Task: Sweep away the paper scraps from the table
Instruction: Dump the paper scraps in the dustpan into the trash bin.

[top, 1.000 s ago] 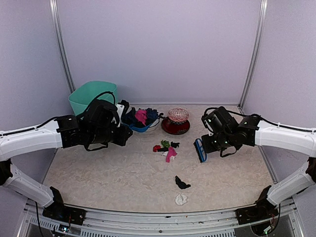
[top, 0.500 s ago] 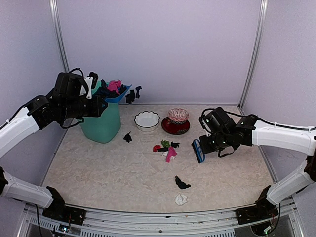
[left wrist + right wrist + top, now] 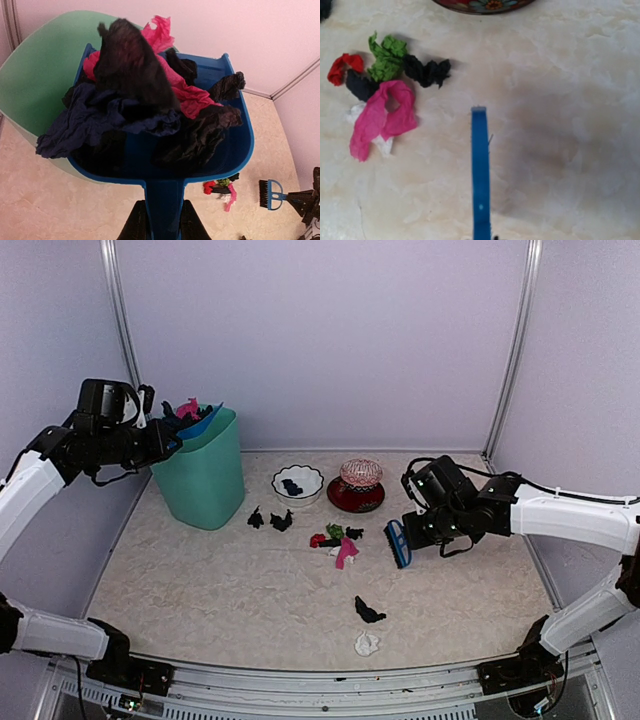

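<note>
Left claw (image 3: pixel 162 212) gripping heaped dustpan (image 3: pixel 227 157) over far-left-corner bin (image 3: pixel 205 480), right claw (image 3: pixel 418 532) gripping brush (image 3: pixel 398 543); risk: scraps (image 3: pixel 130 65) overshooting onto table (image 3: pixel 250 590)

Plain pale lilac walls (image 3: pixel 320 340) are closing in the scene at nine, twelve and three o'clock, and soft, even light is falling on them. A silver metal upright (image 3: pixel 122 330) is standing in the back corner at ten o'clock, a second upright (image 3: pixel 516 340) at two o'clock. The table (image 3: pixel 230 590), beige and marbled, is filling the middle, its metal rail (image 3: pixel 320 680) running along six o'clock.
</note>
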Motion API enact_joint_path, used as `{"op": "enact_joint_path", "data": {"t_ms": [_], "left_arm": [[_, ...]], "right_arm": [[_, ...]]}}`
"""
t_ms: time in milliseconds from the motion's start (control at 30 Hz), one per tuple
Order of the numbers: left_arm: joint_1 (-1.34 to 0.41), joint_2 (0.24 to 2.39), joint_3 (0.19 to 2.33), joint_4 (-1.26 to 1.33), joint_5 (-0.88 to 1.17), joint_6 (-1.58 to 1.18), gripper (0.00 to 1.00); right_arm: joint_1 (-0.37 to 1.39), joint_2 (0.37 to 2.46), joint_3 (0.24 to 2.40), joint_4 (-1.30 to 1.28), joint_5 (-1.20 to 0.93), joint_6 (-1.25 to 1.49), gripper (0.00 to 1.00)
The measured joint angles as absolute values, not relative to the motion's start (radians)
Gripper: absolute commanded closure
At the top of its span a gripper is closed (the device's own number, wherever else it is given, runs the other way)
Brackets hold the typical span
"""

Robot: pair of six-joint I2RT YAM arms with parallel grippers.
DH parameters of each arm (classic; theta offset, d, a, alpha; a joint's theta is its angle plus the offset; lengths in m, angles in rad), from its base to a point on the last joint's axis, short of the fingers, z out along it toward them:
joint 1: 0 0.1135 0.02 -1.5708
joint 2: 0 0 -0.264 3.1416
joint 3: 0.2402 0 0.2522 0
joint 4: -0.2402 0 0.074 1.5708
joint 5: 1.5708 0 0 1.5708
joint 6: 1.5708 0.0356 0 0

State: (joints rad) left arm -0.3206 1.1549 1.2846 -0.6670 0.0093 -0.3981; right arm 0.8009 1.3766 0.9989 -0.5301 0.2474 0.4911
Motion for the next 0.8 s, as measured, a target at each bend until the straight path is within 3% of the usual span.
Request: {"op": "enact_joint_path", "data": {"t_ms": [367,600,800], "left_arm": [[-0.054,1.219,1.244,-0.521,0.593,-0.612,1.00],[0.062,1.212,1.034,-0.086,0.881,-1.065,1.00],[0.090,1.208,0.944,0.244,0.932,-1.450,1.00]], "right_arm": [[0.801,1.376,0.973,-0.518,0.243,0.495,1.00],[0.801,1.354,0.985,-0.500,0.221,0.487,1.00],[0.801,1.374,1.088,-0.471,0.220,0.420,1.00]]}}
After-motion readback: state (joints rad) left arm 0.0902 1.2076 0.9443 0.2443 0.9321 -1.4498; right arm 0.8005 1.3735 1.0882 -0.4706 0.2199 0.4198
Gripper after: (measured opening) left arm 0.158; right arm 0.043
